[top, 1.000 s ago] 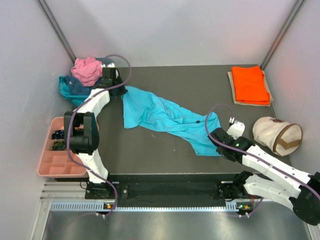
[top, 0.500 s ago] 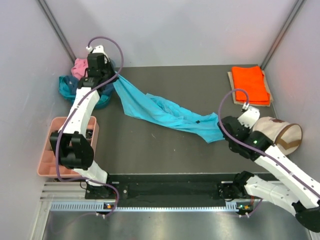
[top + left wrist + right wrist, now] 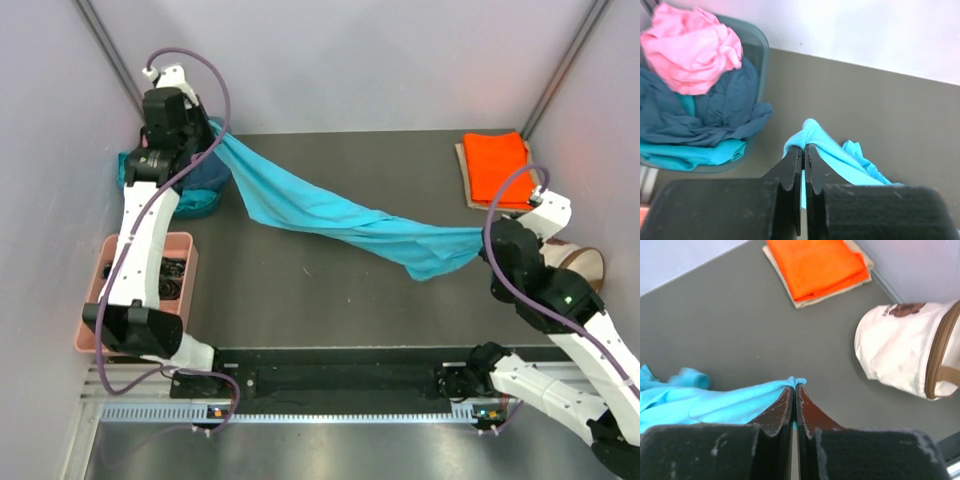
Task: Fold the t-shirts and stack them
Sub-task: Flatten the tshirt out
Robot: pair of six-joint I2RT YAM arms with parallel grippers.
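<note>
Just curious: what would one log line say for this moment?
left gripper: shut on turquoise t-shirt | right gripper: same | stretched between them

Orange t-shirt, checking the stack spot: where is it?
Orange t-shirt: top view, far right corner, folded on a beige mat, beyond the cream bag.

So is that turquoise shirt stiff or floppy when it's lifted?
Probably very floppy: the turquoise shirt sags and creases between the left pincer and right pincer. Likely light too, since two small pinches at its ends seem to carry it.
</note>
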